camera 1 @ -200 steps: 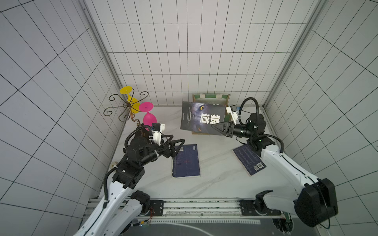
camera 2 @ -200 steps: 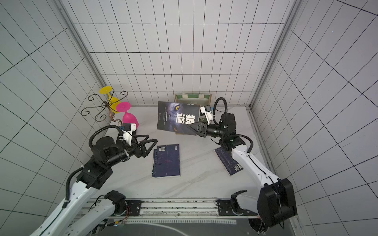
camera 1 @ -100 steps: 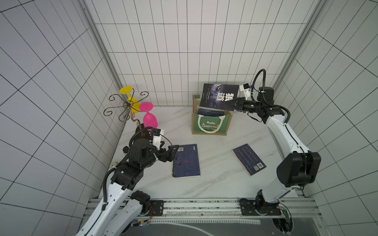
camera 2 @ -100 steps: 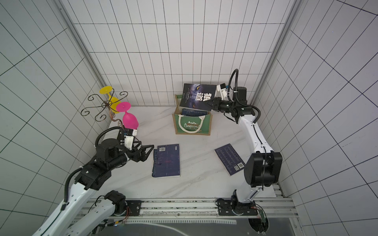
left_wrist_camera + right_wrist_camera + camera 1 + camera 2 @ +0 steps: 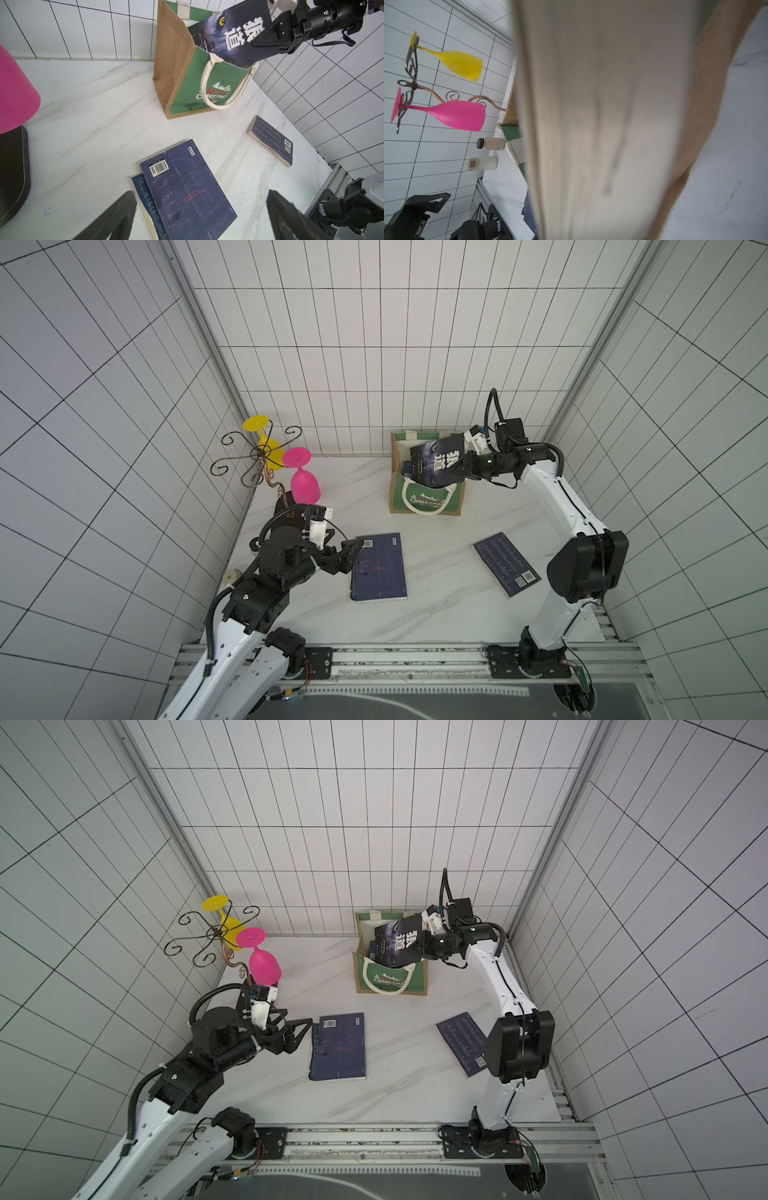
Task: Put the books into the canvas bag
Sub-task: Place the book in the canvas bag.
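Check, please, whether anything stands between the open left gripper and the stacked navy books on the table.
Nothing visible does: the left gripper, open, is held well above the table, short of the stacked navy books, and the canvas bag stands well beyond them.

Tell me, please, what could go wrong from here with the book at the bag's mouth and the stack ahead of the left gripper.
1. The book, tilted in the shut right gripper, crosses the bag's front rim beside the handle; it may snag there and tip the bag.
2. A second book is already inside; the new one may jam against it.
3. The open left gripper faces two stacked books; it may take only the top one.
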Robot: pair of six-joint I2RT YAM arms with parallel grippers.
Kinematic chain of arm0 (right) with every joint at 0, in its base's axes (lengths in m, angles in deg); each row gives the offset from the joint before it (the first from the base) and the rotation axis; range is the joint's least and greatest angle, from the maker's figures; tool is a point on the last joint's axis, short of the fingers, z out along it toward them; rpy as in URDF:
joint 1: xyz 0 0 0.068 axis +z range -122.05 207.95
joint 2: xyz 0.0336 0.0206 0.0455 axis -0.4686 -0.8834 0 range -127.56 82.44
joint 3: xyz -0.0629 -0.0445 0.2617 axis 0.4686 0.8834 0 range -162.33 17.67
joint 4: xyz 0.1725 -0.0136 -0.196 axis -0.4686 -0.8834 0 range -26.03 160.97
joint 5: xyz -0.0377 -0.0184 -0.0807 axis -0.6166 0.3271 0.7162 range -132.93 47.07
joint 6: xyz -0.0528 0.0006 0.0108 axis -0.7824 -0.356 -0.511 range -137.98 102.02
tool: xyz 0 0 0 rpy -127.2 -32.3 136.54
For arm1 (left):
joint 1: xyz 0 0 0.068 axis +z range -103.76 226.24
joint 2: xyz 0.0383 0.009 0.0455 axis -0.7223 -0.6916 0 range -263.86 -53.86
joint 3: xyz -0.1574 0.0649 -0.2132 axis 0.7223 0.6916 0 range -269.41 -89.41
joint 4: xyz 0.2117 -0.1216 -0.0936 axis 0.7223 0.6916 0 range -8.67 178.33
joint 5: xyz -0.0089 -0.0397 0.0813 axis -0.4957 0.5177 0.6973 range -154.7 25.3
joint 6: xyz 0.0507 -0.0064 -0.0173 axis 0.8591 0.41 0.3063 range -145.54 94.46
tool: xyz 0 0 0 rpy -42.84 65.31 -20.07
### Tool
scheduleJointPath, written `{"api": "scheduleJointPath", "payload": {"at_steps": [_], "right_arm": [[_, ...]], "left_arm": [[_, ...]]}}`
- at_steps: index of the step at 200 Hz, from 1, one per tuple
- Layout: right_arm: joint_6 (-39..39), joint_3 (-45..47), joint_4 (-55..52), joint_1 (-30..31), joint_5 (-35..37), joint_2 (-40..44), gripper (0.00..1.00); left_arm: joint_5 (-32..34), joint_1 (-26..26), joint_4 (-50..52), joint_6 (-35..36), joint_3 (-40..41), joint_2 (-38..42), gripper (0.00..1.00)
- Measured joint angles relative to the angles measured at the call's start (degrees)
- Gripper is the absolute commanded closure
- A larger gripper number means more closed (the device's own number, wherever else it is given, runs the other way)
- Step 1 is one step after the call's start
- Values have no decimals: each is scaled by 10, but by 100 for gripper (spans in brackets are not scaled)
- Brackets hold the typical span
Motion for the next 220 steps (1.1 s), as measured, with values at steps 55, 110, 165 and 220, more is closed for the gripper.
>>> {"api": "scheduleJointPath", "payload": {"at_steps": [55,110,165,220], "right_arm": [[13,-87,-13,24,12,-84,100],[33,-163,-29,29,43,-147,42],[28,-227,-62,31,98,-149,5],[-24,-284,-83,41,190,-111,2]], "left_arm": [[1,0,-2,0,0,26,3],[9,-1,-2,0,0,35,3],[19,-6,-2,-1,0,20,3],[39,-18,0,-6,0,-43,3]]}}
